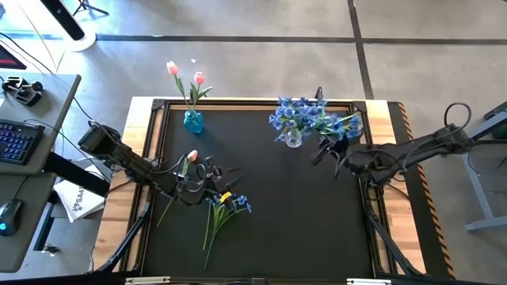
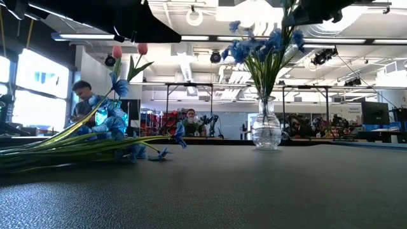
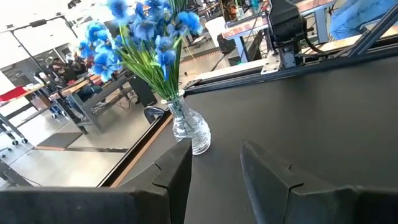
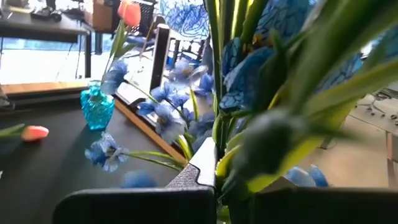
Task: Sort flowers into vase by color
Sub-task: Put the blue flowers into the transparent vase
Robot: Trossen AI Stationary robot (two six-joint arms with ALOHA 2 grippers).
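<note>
Sorting stands partly done, catalogued from the clear glass vase [image 1: 294, 139] as landmark.

- Clear glass vase: upright at the far edge of the bench [image 1: 301, 229], holding a full bunch of blue flowers [image 1: 305, 117].
- Right gripper [image 1: 326, 150]: just beside the clear glass vase, on the side away from the blue vase. The right wrist view shows its fingers [image 4: 205, 165] closed on green stems with blue blossoms pressed close against the camera. Whether this stem is already seated in the vase neck cannot be told.
- Blue vase [image 1: 193, 121]: well apart from the clear glass vase along the same far edge, holding two pink tulips [image 1: 184, 74].
- Left gripper [image 1: 212, 176]: nearer the front of the bench than the clear glass vase, on the blue vase's side. Its fingers [image 3: 177, 174] stand apart with nothing between them.
- Loose stock: one pink tulip [image 1: 191, 157] and a few blue stems [image 1: 226, 204] lying flat by the left gripper.

Handling note, as a judgement: the right arm should lower its stem straight down into the neck and release only once the stem stands supported, since a sideways pull could tip the light vase.
</note>
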